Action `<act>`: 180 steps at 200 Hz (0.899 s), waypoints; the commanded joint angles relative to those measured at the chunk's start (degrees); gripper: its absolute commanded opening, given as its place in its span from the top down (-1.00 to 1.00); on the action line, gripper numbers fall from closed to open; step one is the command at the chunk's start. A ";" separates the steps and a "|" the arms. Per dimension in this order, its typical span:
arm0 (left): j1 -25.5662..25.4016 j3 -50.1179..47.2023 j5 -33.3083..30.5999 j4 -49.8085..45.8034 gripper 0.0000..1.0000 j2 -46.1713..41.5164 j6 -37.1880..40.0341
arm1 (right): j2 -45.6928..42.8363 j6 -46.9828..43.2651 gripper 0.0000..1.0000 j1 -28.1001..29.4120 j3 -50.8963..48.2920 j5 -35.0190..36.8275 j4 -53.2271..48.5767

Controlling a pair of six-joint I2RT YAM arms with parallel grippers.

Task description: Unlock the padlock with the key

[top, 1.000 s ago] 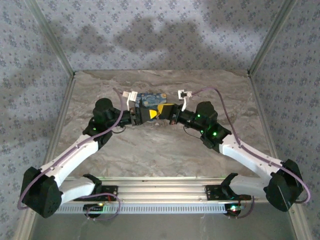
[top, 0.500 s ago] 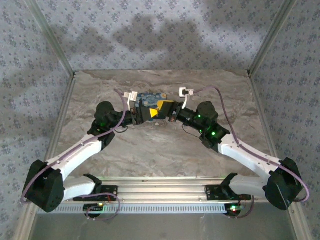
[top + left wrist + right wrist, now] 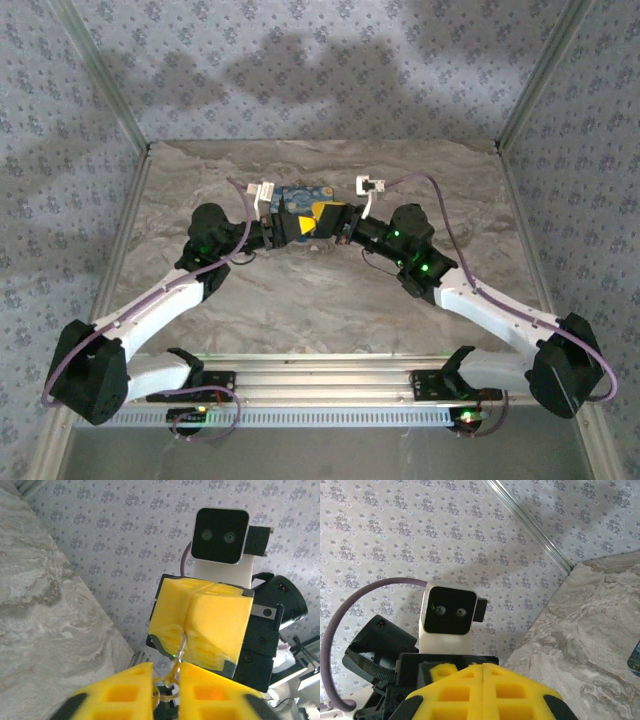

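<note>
Jaws of left gripper (image 3: 166, 676) — apart before — now closed.

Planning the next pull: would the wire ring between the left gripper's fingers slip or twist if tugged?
Probably light: the wire ring is a thin loop. It may swivel, caught only at its sides by the left gripper. Slipping seems possible; the wire looks smooth.
</note>
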 commanded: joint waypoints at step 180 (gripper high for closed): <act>12.43 -2.72 -23.58 -63.92 1.00 -20.82 32.30 | 32.01 -5.77 -0.30 10.84 27.56 36.98 -49.42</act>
